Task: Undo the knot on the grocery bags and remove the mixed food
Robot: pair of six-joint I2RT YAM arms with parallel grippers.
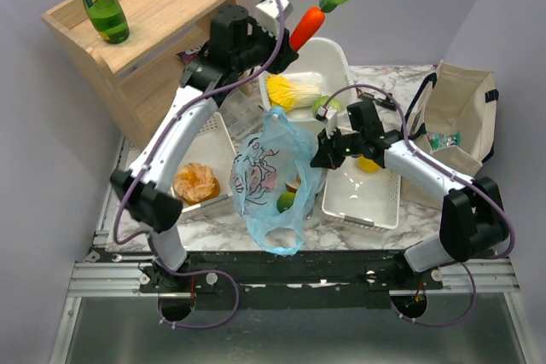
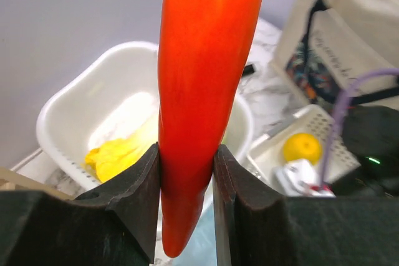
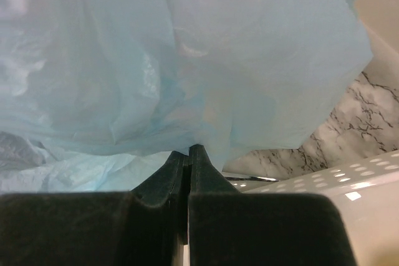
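My left gripper (image 1: 288, 43) is shut on the orange carrot (image 1: 306, 27) and holds it in the air above the white round basket (image 1: 339, 64). In the left wrist view the carrot (image 2: 206, 85) stands clamped between my fingers (image 2: 142, 197). The light-blue bag (image 1: 271, 178) stands open in the middle, with a green item (image 1: 287, 202) inside. My right gripper (image 1: 324, 156) is shut on the bag's right edge (image 3: 187, 60). A yellow-white cabbage (image 1: 290, 91) lies in the basket. A yellow fruit (image 1: 368, 164) lies in the right tray. Bread (image 1: 196, 183) lies in the left tray. No knot shows.
A wooden shelf (image 1: 162, 6) with a green bottle (image 1: 101, 2) stands at the back left. A beige canvas tote (image 1: 456, 117) stands at the right. White trays lie left (image 1: 223, 138) and right (image 1: 367, 206) of the bag.
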